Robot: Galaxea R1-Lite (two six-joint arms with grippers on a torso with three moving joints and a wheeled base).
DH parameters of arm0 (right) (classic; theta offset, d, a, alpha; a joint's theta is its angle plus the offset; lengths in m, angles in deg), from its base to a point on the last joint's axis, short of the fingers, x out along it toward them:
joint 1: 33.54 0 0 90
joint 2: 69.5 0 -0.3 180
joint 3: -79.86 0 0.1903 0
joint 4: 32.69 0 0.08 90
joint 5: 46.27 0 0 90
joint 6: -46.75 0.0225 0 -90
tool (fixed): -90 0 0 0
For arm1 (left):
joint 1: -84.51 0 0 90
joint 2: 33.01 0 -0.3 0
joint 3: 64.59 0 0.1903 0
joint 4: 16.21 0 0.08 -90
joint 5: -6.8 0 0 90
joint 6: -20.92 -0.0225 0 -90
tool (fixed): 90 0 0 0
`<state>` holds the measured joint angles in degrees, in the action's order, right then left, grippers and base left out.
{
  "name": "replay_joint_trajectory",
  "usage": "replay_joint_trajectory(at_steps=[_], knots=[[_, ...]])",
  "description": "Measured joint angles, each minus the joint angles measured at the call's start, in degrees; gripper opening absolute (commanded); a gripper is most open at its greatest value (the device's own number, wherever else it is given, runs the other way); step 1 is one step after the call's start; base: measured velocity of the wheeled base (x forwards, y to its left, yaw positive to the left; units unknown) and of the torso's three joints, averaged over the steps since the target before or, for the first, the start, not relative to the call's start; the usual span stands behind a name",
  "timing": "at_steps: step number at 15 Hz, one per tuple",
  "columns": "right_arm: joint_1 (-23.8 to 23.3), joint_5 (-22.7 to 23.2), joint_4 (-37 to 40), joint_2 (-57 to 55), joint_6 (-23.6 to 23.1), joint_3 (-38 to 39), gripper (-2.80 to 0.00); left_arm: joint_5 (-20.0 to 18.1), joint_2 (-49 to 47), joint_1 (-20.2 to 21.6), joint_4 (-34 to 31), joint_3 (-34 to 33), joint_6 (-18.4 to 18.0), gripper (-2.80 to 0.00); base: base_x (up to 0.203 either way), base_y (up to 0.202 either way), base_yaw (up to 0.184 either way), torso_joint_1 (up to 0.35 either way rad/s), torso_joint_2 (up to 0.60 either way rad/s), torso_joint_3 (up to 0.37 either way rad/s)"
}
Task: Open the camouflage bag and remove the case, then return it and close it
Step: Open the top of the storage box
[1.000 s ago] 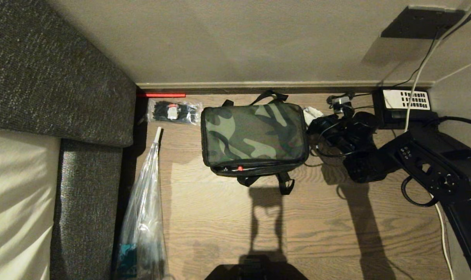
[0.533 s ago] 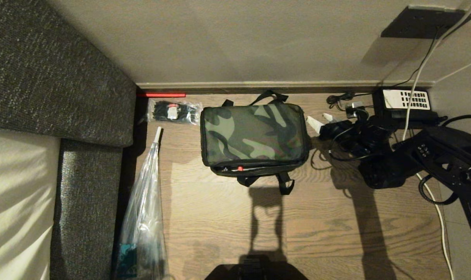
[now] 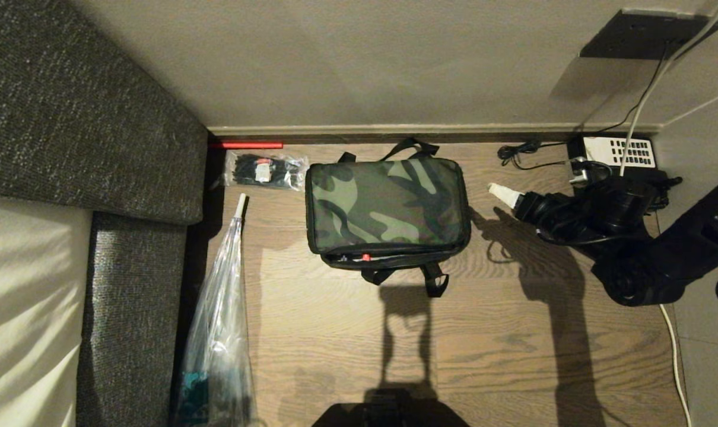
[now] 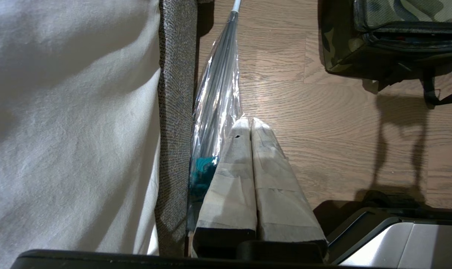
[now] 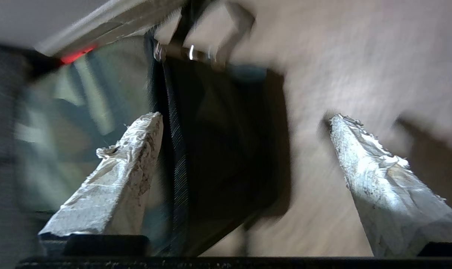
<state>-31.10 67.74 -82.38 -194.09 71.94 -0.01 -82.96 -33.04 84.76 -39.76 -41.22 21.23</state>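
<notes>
1. the right gripper (image 5: 244, 123) hangs over the wood floor (image 3: 513, 356), its two pale taped fingers (image 5: 379, 179) spread wide with nothing between them.
2. the camouflage bag (image 3: 387, 204) lies flat on the floor beyond those fingertips, apart from them, lid down, its near edge showing a small red clasp (image 3: 365, 257).
3. black straps (image 3: 433, 279) trail from the bag's near side and another loops at its far side by the skirting board.
4. behind the right arm sits a black telephone (image 3: 614, 155) with a white keypad, cables running past it.
5. the left gripper (image 4: 251, 121) is parked high with its fingers pressed together, empty, just beside a clear wrapped umbrella (image 4: 218, 101) lying along the sofa (image 4: 175, 112).
6. the case is visible.
</notes>
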Motion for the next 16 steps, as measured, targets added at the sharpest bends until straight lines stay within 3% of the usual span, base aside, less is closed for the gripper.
replay_joint_trajectory(at_steps=[7, 16], knots=[[7.5, -2.1, 12.9, 10.7, 19.6, 4.5, 0.0, 0.0, 0.0, 0.0, 0.0, 0.0, 0.0, -2.8, 0.0, 0.0, 0.0, 0.0, 0.0, 0.0], [12.3, -5.1, 14.9, 8.6, 19.7, 1.7, 0.0, 0.0, 0.0, 0.0, 0.0, 0.0, 0.0, -2.8, 0.0, 0.0, 0.0, 0.0, 0.0, 0.0]])
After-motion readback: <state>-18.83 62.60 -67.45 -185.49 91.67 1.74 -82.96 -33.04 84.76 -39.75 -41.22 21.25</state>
